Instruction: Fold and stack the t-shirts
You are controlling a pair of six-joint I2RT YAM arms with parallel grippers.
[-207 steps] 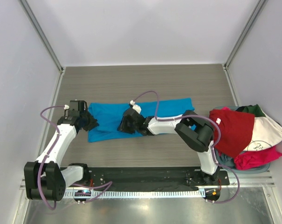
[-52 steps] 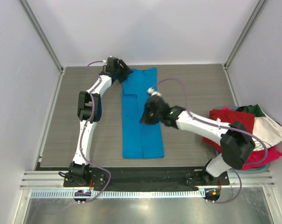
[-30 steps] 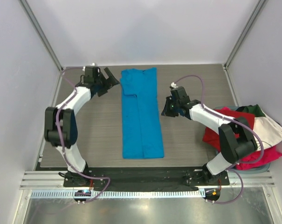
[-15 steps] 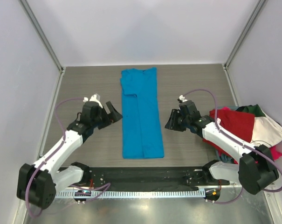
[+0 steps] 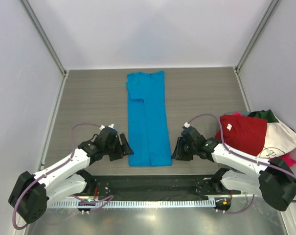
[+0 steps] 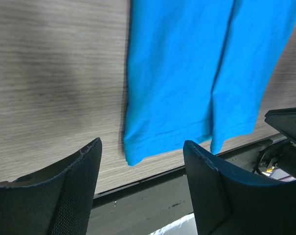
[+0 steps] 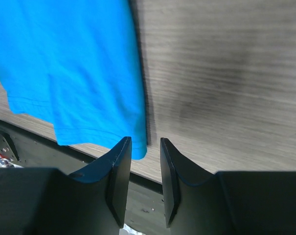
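Observation:
A bright blue t-shirt [image 5: 148, 120] lies flat as a long narrow strip running from the far side to the near edge. My left gripper [image 5: 127, 150] sits just left of its near-left corner and is open, with nothing between the fingers [image 6: 64, 188]. The blue hem [image 6: 167, 139] lies ahead of the left gripper [image 6: 143, 183]. My right gripper [image 5: 175, 152] is by the near-right corner, jaws a narrow gap apart and empty. The cloth's corner [image 7: 133, 142] sits just beyond the right gripper [image 7: 145, 178]. More t-shirts lie heaped at the right: red [image 5: 243, 136], white [image 5: 279, 139], dark green [image 5: 268, 116], magenta [image 5: 270, 165].
The black base rail [image 5: 152, 184] runs along the near edge, just below the blue shirt's hem. White walls with metal corner posts [image 5: 42, 36] close in the wooden table [image 5: 89, 98] on three sides. The heap of shirts overhangs the right edge.
Both arms have pulled back to the near edge and now flank the blue shirt's near hem. The left jaws have opened and the right jaws have parted a little.

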